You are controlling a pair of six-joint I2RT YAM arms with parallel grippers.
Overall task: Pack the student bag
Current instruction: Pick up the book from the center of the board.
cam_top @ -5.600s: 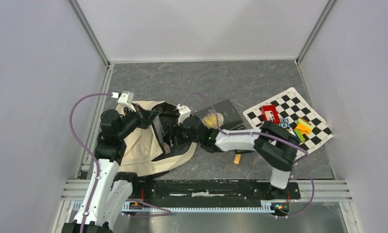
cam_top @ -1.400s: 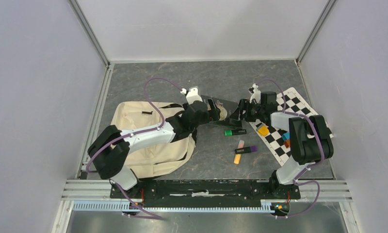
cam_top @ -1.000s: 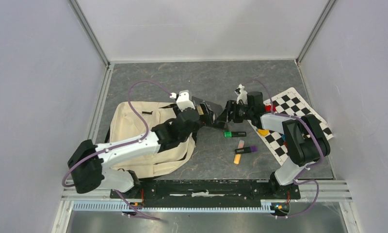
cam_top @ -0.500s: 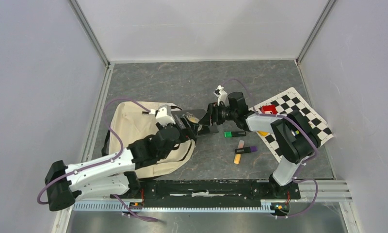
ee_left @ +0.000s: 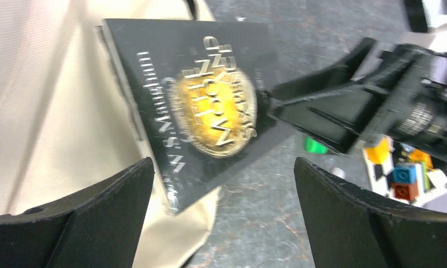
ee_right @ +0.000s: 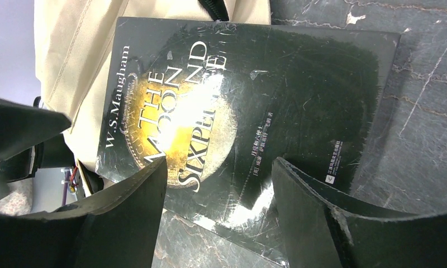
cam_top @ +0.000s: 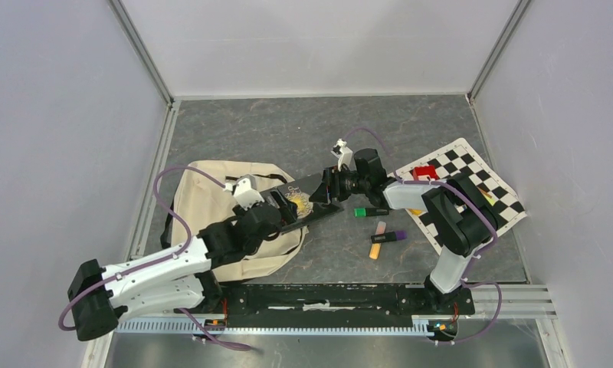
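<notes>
Bag (cam_top: 202, 201), top view: flat on worktop (cam_top: 288, 130), left side; mouth apparently faces right, long axis roughly left-right. Book (cam_top: 307, 201) overlaps its right edge.

Left wrist: left pincer (ee_left: 222, 167) spread, holding nothing.

Right wrist: right pincer (ee_right: 218, 167) spread over book.

Risk: ungripped book rides over fabric, missing mouth.

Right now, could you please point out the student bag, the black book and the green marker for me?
student bag (cam_top: 202, 203), top external view, bare cream fabric.
black book (ee_right: 299, 95), right wrist view, dark cover beside the title.
green marker (cam_top: 371, 211), top external view, middle of the barrel.
</notes>
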